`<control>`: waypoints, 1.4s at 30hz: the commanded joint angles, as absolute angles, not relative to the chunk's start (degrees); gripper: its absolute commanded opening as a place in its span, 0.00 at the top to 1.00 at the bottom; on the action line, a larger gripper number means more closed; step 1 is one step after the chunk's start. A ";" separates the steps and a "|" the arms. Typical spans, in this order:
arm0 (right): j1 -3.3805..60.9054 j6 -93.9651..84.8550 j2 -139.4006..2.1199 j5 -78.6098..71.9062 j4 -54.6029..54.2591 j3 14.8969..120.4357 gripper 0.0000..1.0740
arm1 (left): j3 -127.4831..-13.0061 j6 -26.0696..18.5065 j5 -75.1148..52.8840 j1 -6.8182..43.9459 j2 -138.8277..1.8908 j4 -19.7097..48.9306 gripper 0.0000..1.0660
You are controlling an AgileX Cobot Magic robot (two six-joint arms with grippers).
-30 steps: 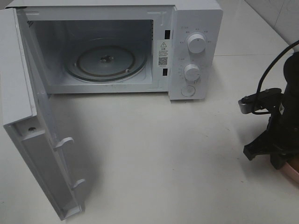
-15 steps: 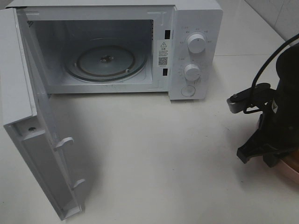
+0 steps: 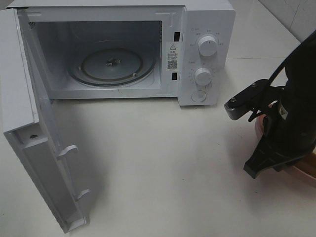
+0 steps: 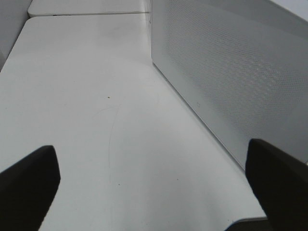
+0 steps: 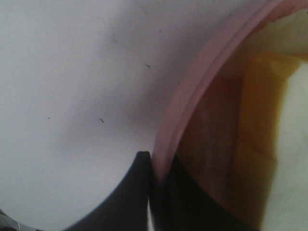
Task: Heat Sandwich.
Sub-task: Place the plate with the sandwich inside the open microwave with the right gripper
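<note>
1. A white tabletop [image 3: 163, 163] carries a white microwave [image 3: 222, 29] at its far side. The door [image 3: 29, 163] is swung wide open to the left, and the glass turntable [image 3: 111, 66] is in plain sight inside.
2. At the right edge, nearer than the oven, the right gripper [image 5: 154, 166] has its jaws pinched on the rim of a pink plate [image 5: 192, 96].
3. The sandwich [image 5: 262, 125] lies on that plate, pale bread beside orange-yellow filling. The arm hides it from the high camera.
4. The left gripper [image 4: 154, 187], jaws spread wide with nothing between them, hangs over the tabletop beside a perforated white panel [image 4: 231, 72].
</note>
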State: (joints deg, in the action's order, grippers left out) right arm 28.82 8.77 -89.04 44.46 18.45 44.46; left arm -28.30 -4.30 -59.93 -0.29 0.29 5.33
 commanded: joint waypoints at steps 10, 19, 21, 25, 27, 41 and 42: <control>37.93 9.17 -84.91 49.79 22.35 44.18 1.00 | -28.19 -4.24 -59.47 -0.34 1.20 5.27 0.08; 45.09 9.85 -84.68 51.80 24.29 44.18 1.00 | -28.19 -4.24 -59.47 -0.34 1.20 5.27 0.08; 45.89 10.14 -84.68 51.80 24.69 44.18 1.00 | -28.19 -4.24 -59.47 -0.34 1.20 5.27 0.08; 49.39 10.37 -84.68 51.80 26.01 44.18 1.00 | -28.19 -4.24 -59.47 -0.34 1.20 5.27 0.08; 51.68 10.37 -84.68 51.80 27.22 44.18 1.00 | -28.19 -4.24 -59.47 -0.34 1.20 5.27 0.08; 60.39 6.82 -84.68 51.22 30.88 44.18 1.00 | -28.19 -4.24 -59.47 -0.34 1.20 5.27 0.08; 60.96 5.84 -84.68 51.11 30.88 44.18 1.00 | -28.19 -4.24 -59.47 -0.34 1.20 5.27 0.08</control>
State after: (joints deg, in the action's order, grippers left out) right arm 60.10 7.68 -85.14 51.28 29.05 44.23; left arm -28.30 -4.30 -59.93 -0.29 0.29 5.33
